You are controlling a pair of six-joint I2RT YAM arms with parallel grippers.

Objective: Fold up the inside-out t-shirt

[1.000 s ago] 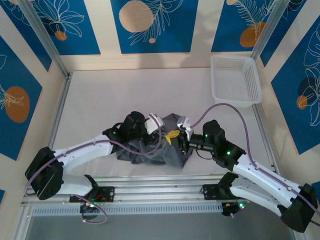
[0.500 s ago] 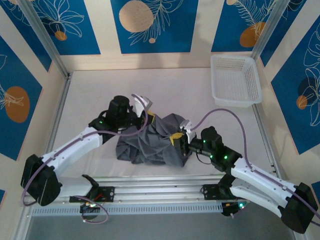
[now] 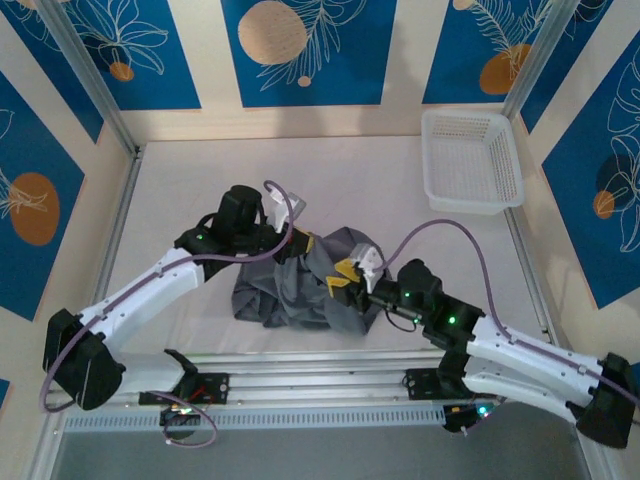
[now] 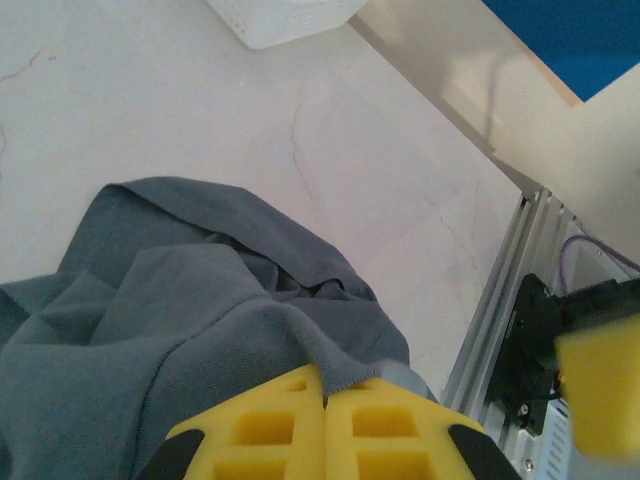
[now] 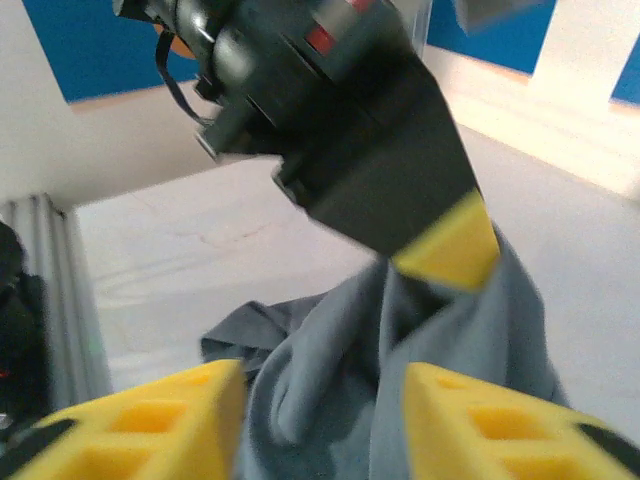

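Beneath t-shirt, white table; blue walls

The top camera looks steeply down from the near edge over the whole table. Both wrist cameras sit close to the shirt, which all views share. The right one faces the left gripper.

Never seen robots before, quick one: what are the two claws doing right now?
Left gripper: closed, pinching the grey t-shirt.
Right gripper: open over the t-shirt.
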